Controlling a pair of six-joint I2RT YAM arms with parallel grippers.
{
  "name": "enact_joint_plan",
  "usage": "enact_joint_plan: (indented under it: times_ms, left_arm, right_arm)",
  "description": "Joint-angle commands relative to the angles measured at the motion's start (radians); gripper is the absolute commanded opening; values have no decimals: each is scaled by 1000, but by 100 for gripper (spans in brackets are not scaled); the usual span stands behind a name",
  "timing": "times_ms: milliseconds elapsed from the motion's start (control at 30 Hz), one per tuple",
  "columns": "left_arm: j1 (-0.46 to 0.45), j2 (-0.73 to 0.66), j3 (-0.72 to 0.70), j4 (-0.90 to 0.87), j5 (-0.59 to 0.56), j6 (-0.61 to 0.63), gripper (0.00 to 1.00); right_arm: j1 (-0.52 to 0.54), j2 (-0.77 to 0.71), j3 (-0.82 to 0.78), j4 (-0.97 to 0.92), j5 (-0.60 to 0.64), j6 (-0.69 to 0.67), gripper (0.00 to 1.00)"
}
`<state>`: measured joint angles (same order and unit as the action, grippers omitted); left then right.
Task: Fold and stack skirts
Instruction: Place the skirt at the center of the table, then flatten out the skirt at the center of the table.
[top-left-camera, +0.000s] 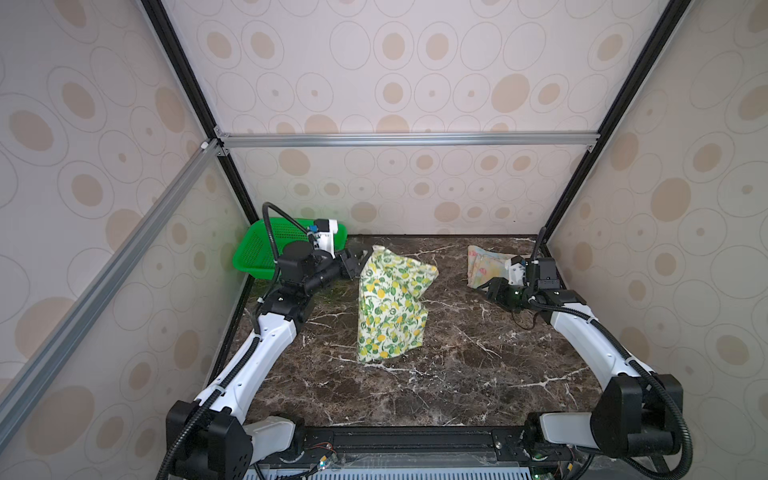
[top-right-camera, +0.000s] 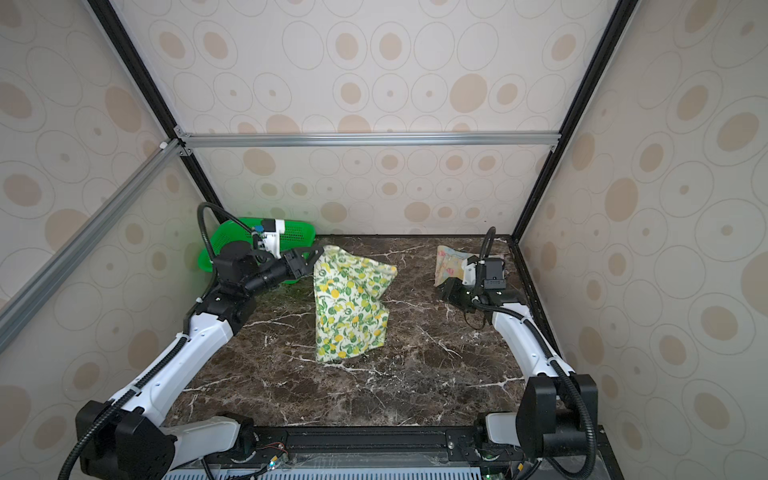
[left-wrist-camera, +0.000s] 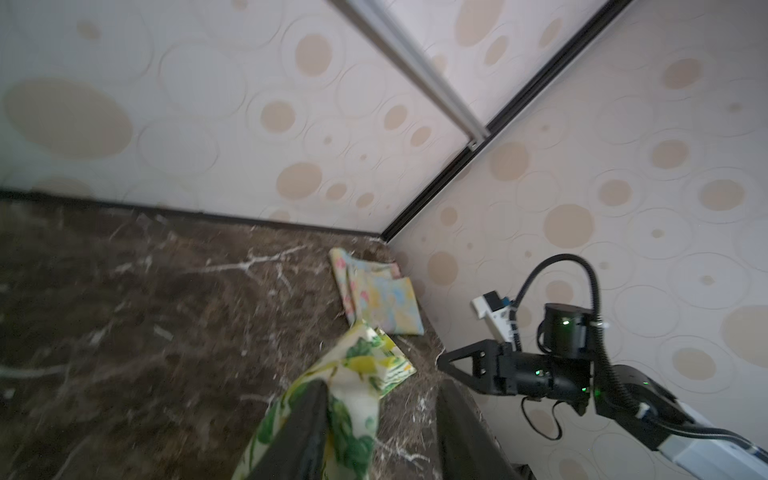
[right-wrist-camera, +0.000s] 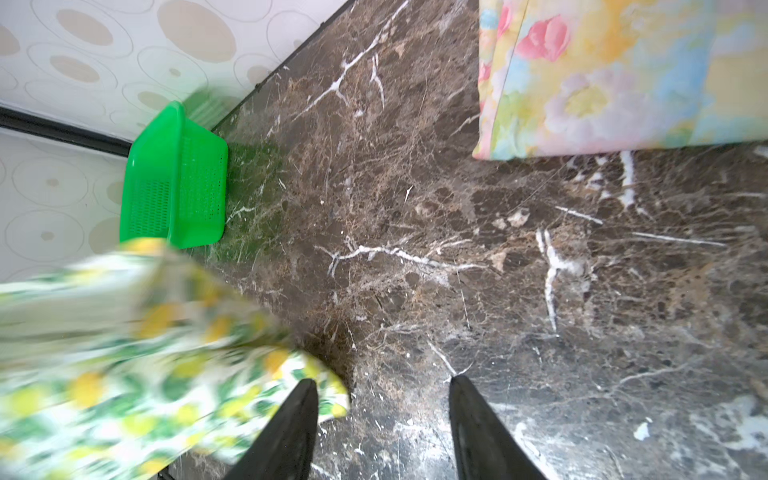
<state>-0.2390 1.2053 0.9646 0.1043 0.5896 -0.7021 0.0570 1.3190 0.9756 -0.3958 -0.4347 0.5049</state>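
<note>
Left pincer (left-wrist-camera: 382, 386) stands wide, lemon-print skirt (top-left-camera: 392, 307) draped against one finger (left-wrist-camera: 299, 436) (not clamped between the two). The skirt's top corner is raised at the pincer, the rest hanging to mid tabletop (top-left-camera: 457, 374). Right pincer (right-wrist-camera: 382, 380), also wide w/ nothing between, is well above bare marble near the folded pastel skirt (top-left-camera: 484, 266) in the far-right corner.
</note>
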Motion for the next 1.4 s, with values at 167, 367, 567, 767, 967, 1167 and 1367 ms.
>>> enact_joint_plan:
  times_ms: [167, 367, 567, 767, 967, 1167, 1367]
  left_arm:
    - [12, -115, -143, -247, -295, 68, 84]
    - [-23, -179, -344, -264, -241, -25, 78]
    - [-98, -261, -487, -335, -269, -87, 74]
    - [-136, -296, -555, -423, -258, -95, 73]
    - [-157, -236, -564, -369, -246, -99, 72]
    - [-212, -96, -543, -321, -274, -84, 66]
    - [-224, -65, -554, -278, -332, -109, 58]
  right_arm:
    - [193, 34, -17, -48, 130, -31, 58]
    - [392, 153, -41, -35, 189, -27, 62]
    - [507, 201, -80, -71, 238, -6, 62]
    - [612, 166, -147, -91, 247, 46, 67]
    - [655, 199, -164, -49, 236, 95, 64]
    - [668, 250, -149, -30, 235, 113, 57]
    - [677, 272, -148, -8, 218, 130, 53]
